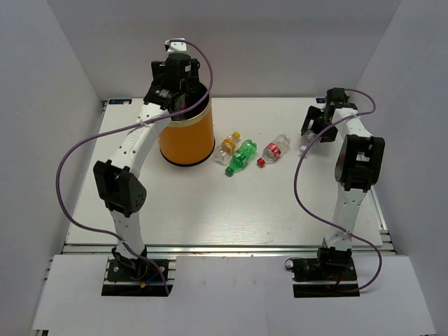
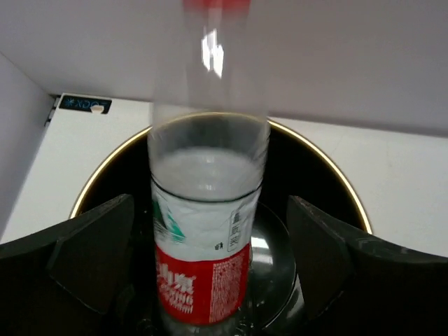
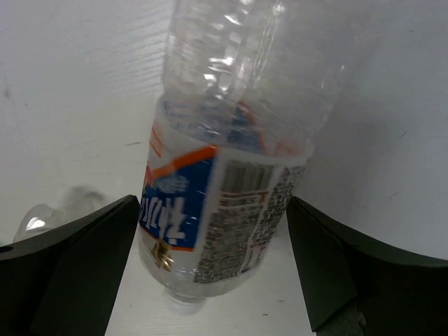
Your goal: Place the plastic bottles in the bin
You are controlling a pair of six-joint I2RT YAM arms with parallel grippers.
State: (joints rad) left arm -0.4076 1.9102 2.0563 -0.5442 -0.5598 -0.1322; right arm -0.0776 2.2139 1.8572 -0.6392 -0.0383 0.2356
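Farthest left, the left gripper (image 2: 210, 276) has its jaws spread wide. A clear red-labelled bottle (image 2: 206, 231) is upright between them, touching neither, its top blurred. The black inside of the bin (image 2: 297, 171) lies directly beneath the jaws. Between the two grippers, a yellow-capped bottle (image 1: 229, 145), a green bottle (image 1: 242, 155) and a red-capped bottle (image 1: 276, 148) lie on the table (image 1: 210, 210). The right gripper (image 3: 210, 280) also has its jaws wide, with a blue-labelled bottle (image 3: 210, 217) between them, clear of both.
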